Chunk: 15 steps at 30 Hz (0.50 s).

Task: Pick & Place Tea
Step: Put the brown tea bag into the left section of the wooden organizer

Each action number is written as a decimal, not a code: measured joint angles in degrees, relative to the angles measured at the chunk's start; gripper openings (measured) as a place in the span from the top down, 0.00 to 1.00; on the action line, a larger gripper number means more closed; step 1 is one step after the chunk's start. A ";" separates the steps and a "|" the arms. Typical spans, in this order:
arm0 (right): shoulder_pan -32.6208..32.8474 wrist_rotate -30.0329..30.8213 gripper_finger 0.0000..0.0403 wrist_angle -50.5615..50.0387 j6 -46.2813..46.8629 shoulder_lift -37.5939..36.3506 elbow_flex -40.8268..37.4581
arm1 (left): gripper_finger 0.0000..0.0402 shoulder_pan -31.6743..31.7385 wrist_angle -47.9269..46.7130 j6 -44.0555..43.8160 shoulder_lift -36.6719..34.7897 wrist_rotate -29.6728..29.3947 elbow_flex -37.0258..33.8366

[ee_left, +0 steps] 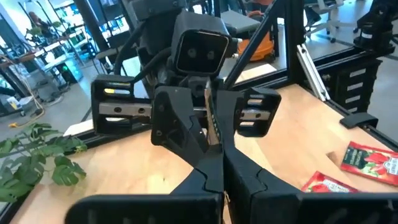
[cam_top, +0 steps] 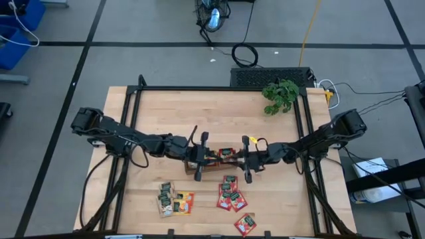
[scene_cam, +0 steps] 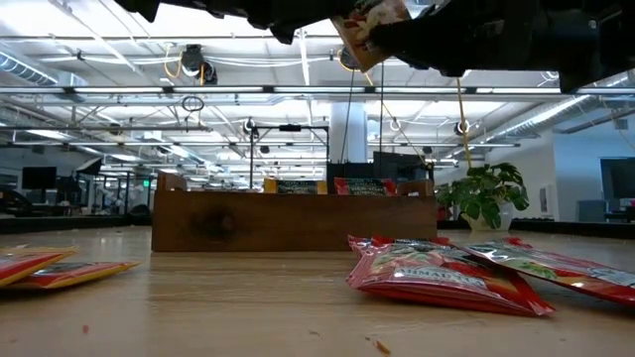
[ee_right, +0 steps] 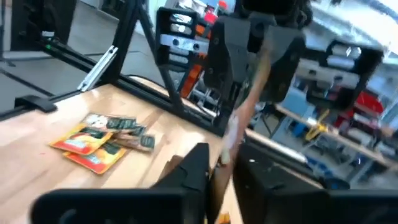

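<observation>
Where grippers meet, flat foil sachet.

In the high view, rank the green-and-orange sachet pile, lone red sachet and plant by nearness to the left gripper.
1. Green-and-orange sachet pile, left side, nearest the left gripper.
2. Lone red sachet, table edge.
3. Plant, right corner.

Grey tiled floor — blue bins, cables; open hall, ceiling strip lights.

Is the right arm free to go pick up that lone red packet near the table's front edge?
Probably not yet: the right hand and left hand both seem to pinch one sachet. The red packet itself lies unobstructed.
</observation>
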 joint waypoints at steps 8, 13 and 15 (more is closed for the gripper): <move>-0.08 8.05 0.56 -10.77 2.82 -3.07 -0.07 | 1.00 -0.01 -3.55 -0.03 -0.02 -0.06 0.00; 0.45 8.12 0.48 -19.54 6.63 -8.58 -0.09 | 1.00 -0.03 -7.69 -0.86 -0.02 -1.55 0.00; 0.92 8.12 0.48 -21.96 7.06 -10.92 -0.09 | 1.00 -0.03 -8.93 -1.02 -0.02 -1.70 0.00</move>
